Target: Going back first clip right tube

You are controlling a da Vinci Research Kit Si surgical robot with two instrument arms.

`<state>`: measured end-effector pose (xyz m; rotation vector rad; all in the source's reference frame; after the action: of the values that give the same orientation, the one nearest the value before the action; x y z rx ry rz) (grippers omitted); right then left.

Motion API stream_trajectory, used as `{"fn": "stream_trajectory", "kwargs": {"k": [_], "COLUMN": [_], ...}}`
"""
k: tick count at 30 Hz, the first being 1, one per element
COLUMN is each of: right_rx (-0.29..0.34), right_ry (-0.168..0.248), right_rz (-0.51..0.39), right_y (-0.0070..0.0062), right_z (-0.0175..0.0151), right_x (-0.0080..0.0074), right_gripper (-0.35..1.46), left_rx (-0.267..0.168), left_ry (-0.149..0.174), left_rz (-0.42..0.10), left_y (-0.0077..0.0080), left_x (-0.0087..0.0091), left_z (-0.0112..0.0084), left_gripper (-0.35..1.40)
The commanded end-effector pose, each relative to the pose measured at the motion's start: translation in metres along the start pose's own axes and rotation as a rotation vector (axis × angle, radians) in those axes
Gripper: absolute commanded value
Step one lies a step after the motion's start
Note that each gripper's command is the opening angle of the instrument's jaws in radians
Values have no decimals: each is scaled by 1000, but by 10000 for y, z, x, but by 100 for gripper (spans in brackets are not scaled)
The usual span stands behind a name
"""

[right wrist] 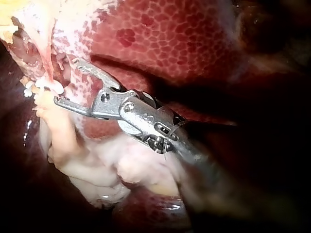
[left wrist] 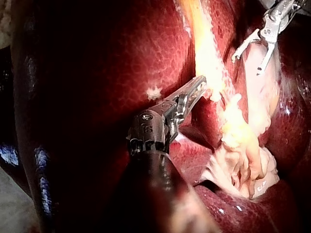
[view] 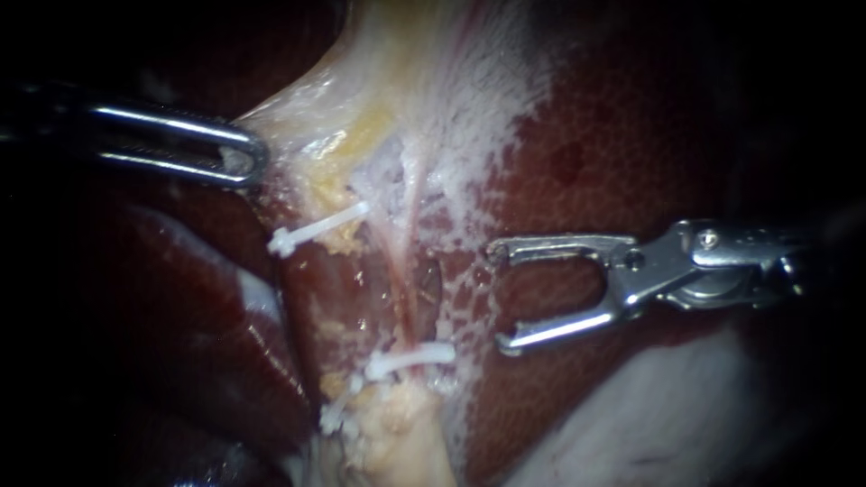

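Note:
My right instrument comes in from the right with its jaws wide open and empty, just right of the thin pinkish right tube. A white clip sits across that tube's lower end, below and left of the lower jaw tip. Another white clip crosses the tissue further left, and a third lies lower left. My left instrument is shut on pale yellowish tissue at the upper left and holds it taut. In the right wrist view the open jaws stand beside the clip.
Dark red liver lies behind and to the right of the tubes, with a whitish film along its edge. A pale yellow stump of tissue hangs below the clips. A darker lobe fills the lower left.

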<state>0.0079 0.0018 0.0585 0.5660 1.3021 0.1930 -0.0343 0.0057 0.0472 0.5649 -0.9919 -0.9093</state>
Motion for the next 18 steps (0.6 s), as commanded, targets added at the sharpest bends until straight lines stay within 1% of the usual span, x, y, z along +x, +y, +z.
{"fn": "stream_trajectory", "kwargs": {"k": [1,11,15,18], "right_rx": [1,6,8,12], "right_ry": [0,-1,-1,-1], "right_rz": [-3,-22,-22,-22], "right_y": [0,-3,-4,-5], "right_z": [-1,-12,-15,-16], "right_x": [1,-1,-2,-2], "right_gripper": [60,60,60,60], "left_rx": [0,2,3,7], "left_ry": [0,0,7,18], "left_rz": [-1,0,-7,-12], "left_y": [0,3,4,6], "left_x": [0,3,10,20], "left_z": [0,2,11,21], "left_gripper": [-35,-35,-35,-35]}}
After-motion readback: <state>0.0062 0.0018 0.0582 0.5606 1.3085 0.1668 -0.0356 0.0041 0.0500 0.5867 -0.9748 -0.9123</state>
